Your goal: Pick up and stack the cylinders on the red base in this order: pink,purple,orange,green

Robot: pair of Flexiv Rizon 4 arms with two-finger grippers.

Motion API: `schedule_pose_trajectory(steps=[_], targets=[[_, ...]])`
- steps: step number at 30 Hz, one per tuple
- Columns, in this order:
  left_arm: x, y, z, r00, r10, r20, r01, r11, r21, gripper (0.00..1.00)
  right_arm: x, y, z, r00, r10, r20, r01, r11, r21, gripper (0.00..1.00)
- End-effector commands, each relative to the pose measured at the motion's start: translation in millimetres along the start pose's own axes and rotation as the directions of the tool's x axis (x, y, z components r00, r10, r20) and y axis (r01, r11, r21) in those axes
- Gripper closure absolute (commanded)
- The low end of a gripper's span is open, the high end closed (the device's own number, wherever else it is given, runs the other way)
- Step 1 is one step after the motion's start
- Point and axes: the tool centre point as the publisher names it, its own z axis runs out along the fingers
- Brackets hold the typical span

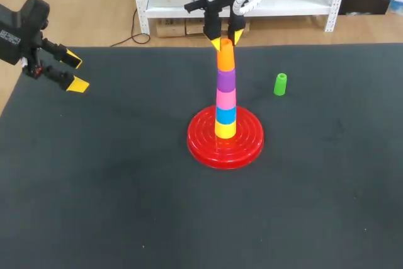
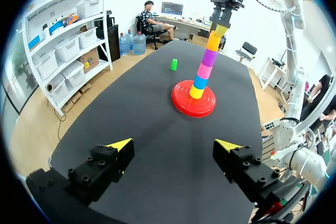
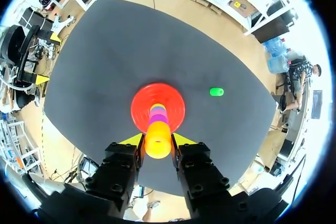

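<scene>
Closest in, the right gripper [image 3: 157, 141] was seen pinched on the orange cylinder [image 1: 225, 60], which was stacked atop the purple cylinder [image 1: 226, 80] and pink cylinder [image 1: 226, 97] on the red base [image 1: 204, 146]. The green cylinder [image 1: 280, 84] was stood nearby on the table [image 1: 126, 206]. The left gripper [image 1: 75, 72] was held spread, well apart.

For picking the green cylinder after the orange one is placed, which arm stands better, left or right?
Right. The right claw grips the orange cylinder atop the stack, near the green cylinder. The left claw is open, far beyond the red base.
</scene>
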Motion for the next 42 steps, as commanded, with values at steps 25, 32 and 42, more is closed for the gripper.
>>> schedule_pose_trajectory(steps=[25,32,42], targets=[[0.7,-0.4,0,1.000,0.001,0.002,-0.001,1.000,-0.002,0.00,3,-10,-28,0.999,0.016,0.041,-0.014,0.999,-0.040,0.00],[0.7,-0.4,0,1.000,0.001,0.002,-0.001,1.000,-0.002,0.00,-10,-70,-56,0.981,0.163,0.105,-0.159,0.986,-0.040,0.00],[0.7,-0.4,0,1.000,0.001,0.002,-0.001,1.000,-0.002,0.00,-31,-159,-9,0.917,0.395,0.048,-0.396,0.918,-0.003,0.00]])
